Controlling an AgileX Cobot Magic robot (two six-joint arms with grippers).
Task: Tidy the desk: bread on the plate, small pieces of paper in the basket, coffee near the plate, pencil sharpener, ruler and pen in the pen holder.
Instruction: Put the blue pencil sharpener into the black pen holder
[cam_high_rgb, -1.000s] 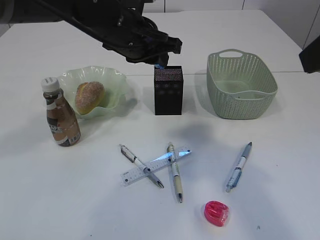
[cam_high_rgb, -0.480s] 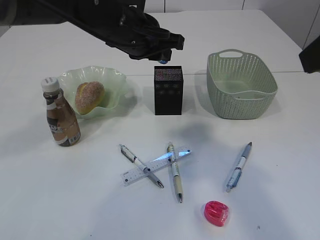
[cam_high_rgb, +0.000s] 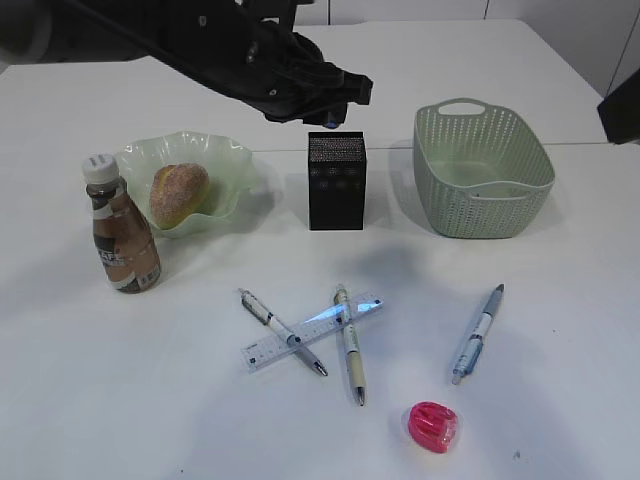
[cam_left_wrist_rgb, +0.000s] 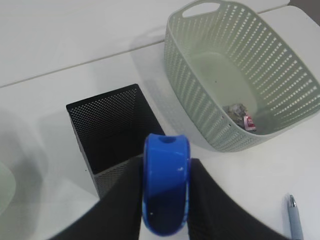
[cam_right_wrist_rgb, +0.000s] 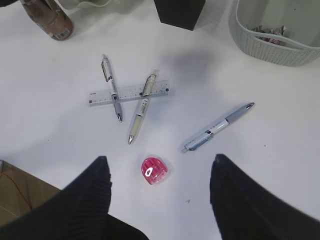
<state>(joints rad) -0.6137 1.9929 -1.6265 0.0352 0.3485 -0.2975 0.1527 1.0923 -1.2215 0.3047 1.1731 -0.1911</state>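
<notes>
The left gripper (cam_left_wrist_rgb: 165, 200) is clamped on a blue sharpener (cam_left_wrist_rgb: 165, 187), held upright between its fingers (cam_left_wrist_rgb: 124, 200), rounded end up. Just below and ahead of the fingers stands the pen holder (cam_left_wrist_rgb: 107, 125), a black mesh box with its square mouth open upward. That is the relation that counts: the sharpener hangs over the holder's near rim, so it looks as if it needs a short reach forward before release. Beyond, to the right of the fingers, the basket (cam_left_wrist_rgb: 240, 75) already holds paper scraps (cam_left_wrist_rgb: 240, 116). The right gripper (cam_right_wrist_rgb: 157, 187) hangs spread and empty over a pink sharpener (cam_right_wrist_rgb: 154, 171); ahead of it lie a blue pen (cam_right_wrist_rgb: 217, 127), two more pens (cam_right_wrist_rgb: 112, 87) and the ruler (cam_right_wrist_rgb: 129, 93), long axis crosswise.
</notes>
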